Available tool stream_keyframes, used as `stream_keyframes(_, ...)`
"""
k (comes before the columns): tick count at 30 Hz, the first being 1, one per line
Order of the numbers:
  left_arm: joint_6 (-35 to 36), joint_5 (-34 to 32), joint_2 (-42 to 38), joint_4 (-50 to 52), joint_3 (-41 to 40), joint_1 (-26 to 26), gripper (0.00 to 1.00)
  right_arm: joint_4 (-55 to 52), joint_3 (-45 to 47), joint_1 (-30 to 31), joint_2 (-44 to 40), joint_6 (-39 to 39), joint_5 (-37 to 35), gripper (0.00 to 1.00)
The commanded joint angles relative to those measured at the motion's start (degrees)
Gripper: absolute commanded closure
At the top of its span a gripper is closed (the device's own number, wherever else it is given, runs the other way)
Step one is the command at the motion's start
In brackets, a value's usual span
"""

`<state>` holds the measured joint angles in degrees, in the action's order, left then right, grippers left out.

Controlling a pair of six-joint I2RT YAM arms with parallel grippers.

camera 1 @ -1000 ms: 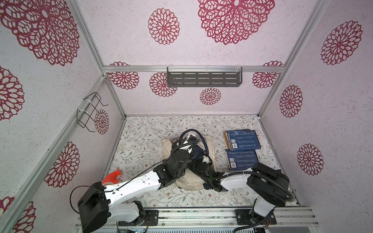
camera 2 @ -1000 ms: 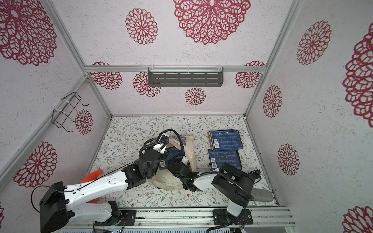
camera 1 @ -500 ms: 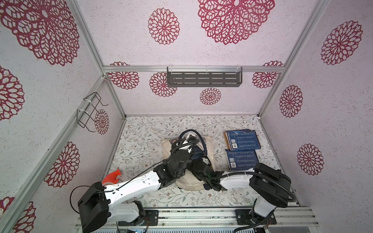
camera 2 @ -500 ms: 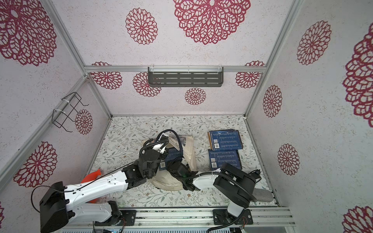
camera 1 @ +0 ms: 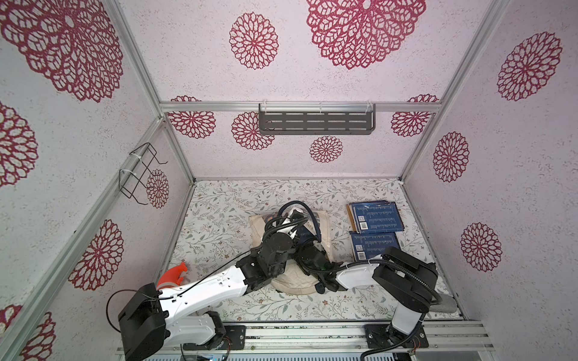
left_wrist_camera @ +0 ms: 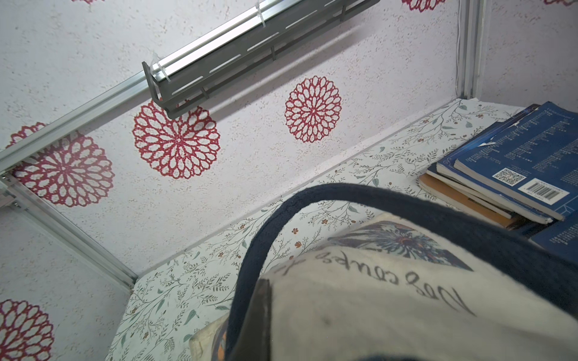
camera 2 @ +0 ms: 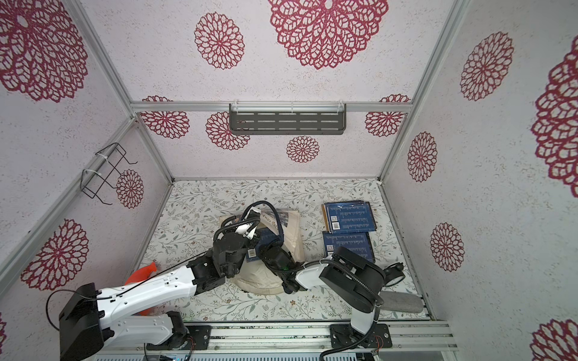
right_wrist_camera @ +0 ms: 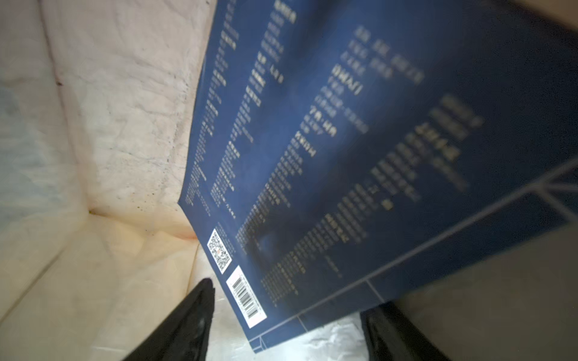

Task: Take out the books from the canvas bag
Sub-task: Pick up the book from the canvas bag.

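Note:
The cream canvas bag (camera 1: 294,281) lies mid-table with its navy handle (left_wrist_camera: 344,193) arched up. My left gripper (camera 1: 289,223) is shut on the bag's upper rim (left_wrist_camera: 375,306) and holds the mouth open. My right gripper (right_wrist_camera: 287,328) is inside the bag, hidden there in both top views. It is open, its black fingers (right_wrist_camera: 187,322) standing either side of the corner of a dark blue book (right_wrist_camera: 344,156) without touching it. That book also shows through the mouth (camera 2: 266,240). Several more books lie in two piles (camera 1: 375,217) (camera 1: 373,245) to the right of the bag, an orange-brown one (left_wrist_camera: 463,200) lowest.
An orange-red object (camera 1: 173,275) lies at the front left beside my left arm. A grey block (camera 2: 403,301) and a black round part (camera 2: 394,276) sit at the front right. A grey shelf (camera 1: 316,122) and a wire rack (camera 1: 140,175) hang on the walls.
My right gripper has pushed slightly further into the bag and its jaws have widened. My left gripper has kept its hold on the rim without moving.

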<state>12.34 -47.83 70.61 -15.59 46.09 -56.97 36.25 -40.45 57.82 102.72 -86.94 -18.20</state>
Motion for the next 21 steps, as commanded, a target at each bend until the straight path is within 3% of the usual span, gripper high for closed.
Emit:
stream_keyframes(1,0.83,1.15,-4.19,-7.26,-0.18,-0.25,1.0,3.65,1.74,-0.3,2.35,4.57,-2.11,0.27)
stream_keyframes(4,0.29,2.48,-5.81,-8.09,-1.17,-0.29,1.0,6.28,2.44,-0.53,3.87,5.65,-3.78,0.3)
stream_keyframes(7,-0.03,2.92,-5.83,-7.84,-1.28,-0.31,1.0,13.6,4.19,-0.78,4.35,7.69,-4.49,0.42)
stream_keyframes(21,-0.23,2.84,-3.16,-5.17,0.13,-0.6,1.0,11.3,1.07,-2.71,-0.13,15.61,-6.78,0.58)
